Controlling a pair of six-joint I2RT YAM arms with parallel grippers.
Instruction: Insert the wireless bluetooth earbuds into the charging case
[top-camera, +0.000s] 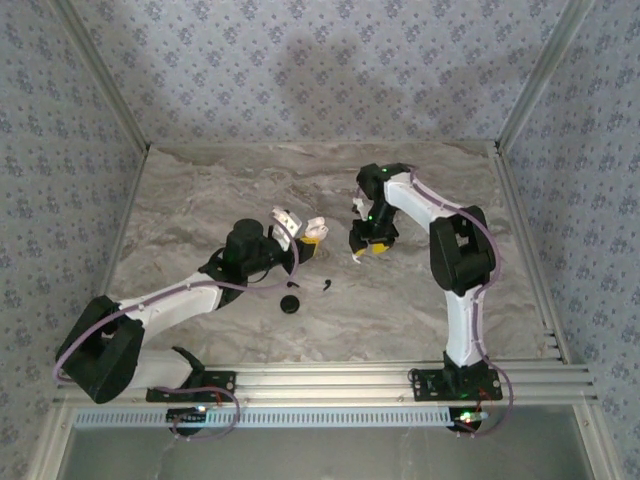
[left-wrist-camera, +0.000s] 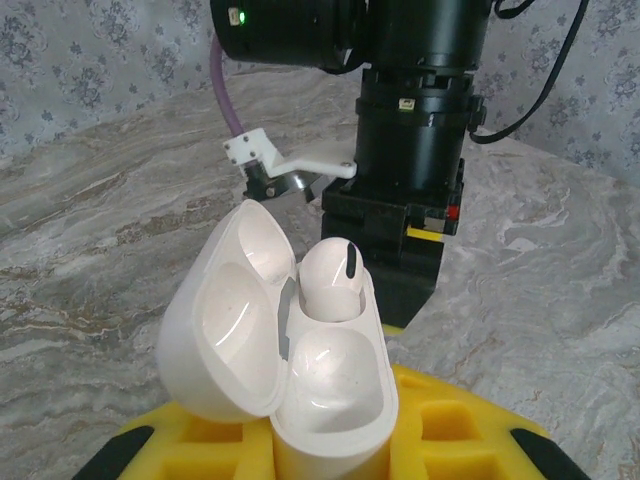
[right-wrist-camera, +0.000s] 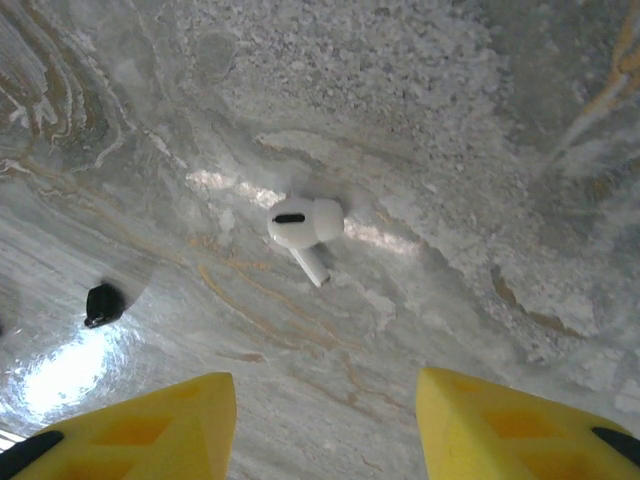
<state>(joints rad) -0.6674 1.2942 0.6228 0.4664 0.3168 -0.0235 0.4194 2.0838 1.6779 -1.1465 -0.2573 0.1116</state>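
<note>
White earbuds, two: one earbud (left-wrist-camera: 333, 285) is sitting in the charging case (left-wrist-camera: 335, 390) your left claw (left-wrist-camera: 325, 452) is pinching; one is lying right of it, under your spread right claw (right-wrist-camera: 325, 420).

Soft, even light over the worktop (top-camera: 250, 180) from above, faint blurry shadows on the back wall (top-camera: 330, 60); at the left wrist, glossy sheen on the open charging case (left-wrist-camera: 335, 390), crisp focus; at the right wrist, hot glare bottom left, bright streaks beside the earbud (right-wrist-camera: 305, 222), yellow fingers (right-wrist-camera: 150, 425) soft-edged.
</note>
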